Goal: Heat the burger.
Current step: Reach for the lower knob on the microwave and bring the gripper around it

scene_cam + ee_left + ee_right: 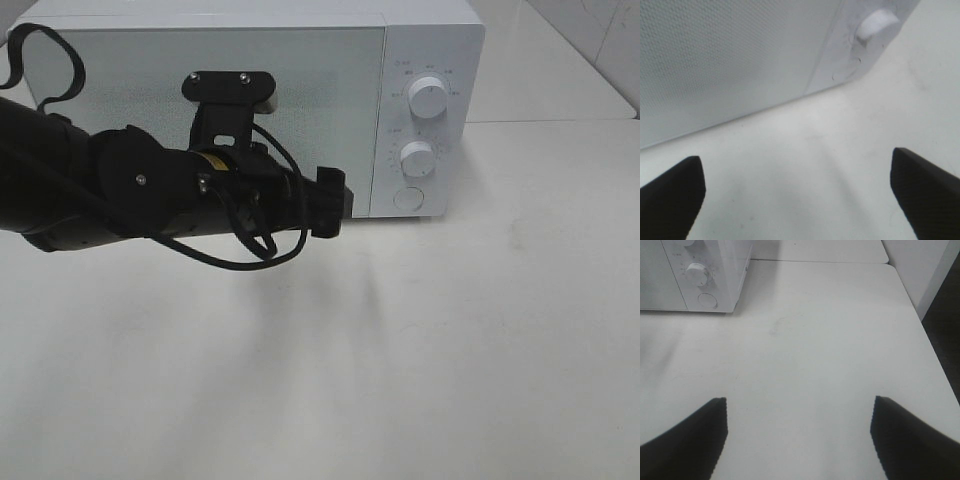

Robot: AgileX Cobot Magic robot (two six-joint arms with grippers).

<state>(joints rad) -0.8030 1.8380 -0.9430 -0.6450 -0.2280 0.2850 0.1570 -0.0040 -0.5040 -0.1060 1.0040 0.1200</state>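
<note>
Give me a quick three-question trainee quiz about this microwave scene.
1. True or false: the microwave has its door shut.
2. How many knobs are on its front: A one, B two, C three?
3. Fill in: the left pincer is ____ and holds nothing.
Key: 1 true; 2 B; 3 open.

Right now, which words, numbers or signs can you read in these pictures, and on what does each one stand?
No text can be read in any view.
Small grey marks around the upper knob of the microwave: too small and blurred to read.
Small grey marks around the lower knob: too small and blurred to read.
Round button: no sign visible.
</note>
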